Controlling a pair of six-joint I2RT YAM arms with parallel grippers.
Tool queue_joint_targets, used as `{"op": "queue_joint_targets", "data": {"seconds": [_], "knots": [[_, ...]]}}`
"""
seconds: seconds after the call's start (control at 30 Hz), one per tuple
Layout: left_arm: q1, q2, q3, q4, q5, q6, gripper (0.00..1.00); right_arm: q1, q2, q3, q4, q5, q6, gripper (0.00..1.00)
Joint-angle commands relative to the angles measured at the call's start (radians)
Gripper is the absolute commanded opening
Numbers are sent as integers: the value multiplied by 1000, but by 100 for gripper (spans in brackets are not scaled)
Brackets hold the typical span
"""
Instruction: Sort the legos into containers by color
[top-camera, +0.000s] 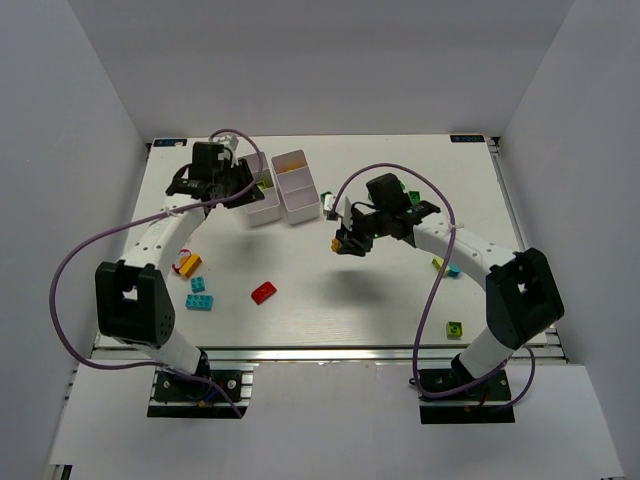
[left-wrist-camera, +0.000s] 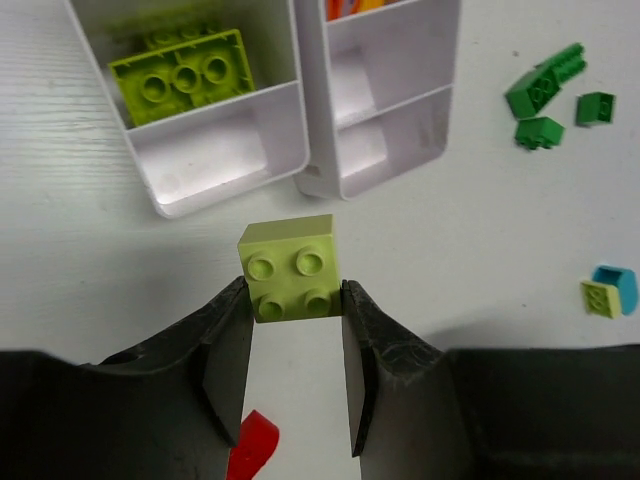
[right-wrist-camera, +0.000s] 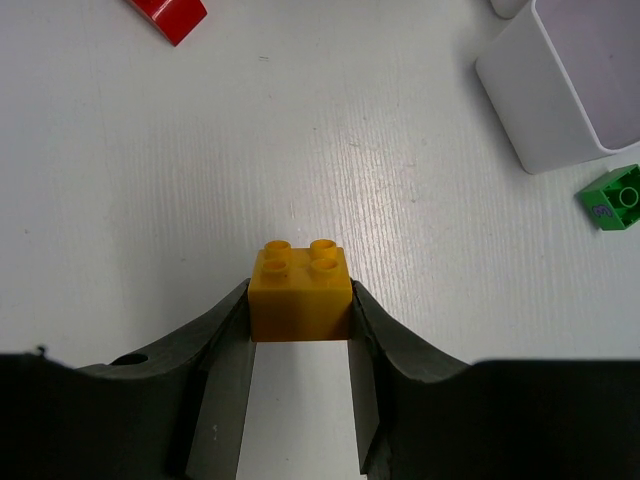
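Left end effector (left-wrist-camera: 295, 298) is clamped on a lime green brick (left-wrist-camera: 290, 268), studs up, held above the counter (left-wrist-camera: 480, 230). The right end effector (right-wrist-camera: 300, 305) likewise pinches an orange-yellow brick (right-wrist-camera: 300, 290) between its fingers over the counter. Just ahead of the left end effector two trays sit side by side. The left tray (left-wrist-camera: 285, 120) holds a lime green plate (left-wrist-camera: 180, 75) in the second compartment out, and the right tray (left-wrist-camera: 440, 90) shows an orange piece (left-wrist-camera: 350, 8) farther on. Ahead and to the right of that end effector lie dark green bricks (left-wrist-camera: 545, 95), and to its right sits a cyan brick (left-wrist-camera: 620, 285). Ahead-right of the right end effector stands a corner of a white tray (right-wrist-camera: 540, 100) with a green brick (right-wrist-camera: 612, 198) just beside it, and ahead-left lies a red brick (right-wrist-camera: 170, 15).
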Motion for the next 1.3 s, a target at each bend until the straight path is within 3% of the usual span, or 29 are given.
{"op": "queue_joint_targets", "data": {"seconds": [0.0, 0.33, 0.73, 1.27], "knots": [[8, 29, 98, -84, -121, 45, 0, -9, -33, 0, 20, -3, 3, 0], [10, 166, 255, -113, -210, 30, 0, -16, -27, 4, 21, -7, 5, 0], [-9, 152, 149, -84, -207, -49, 2, -21, -18, 7, 21, -17, 9, 0], [-47, 264, 194, -76, -311, -61, 11, -21, -15, 9, 14, -18, 9, 0]]}}
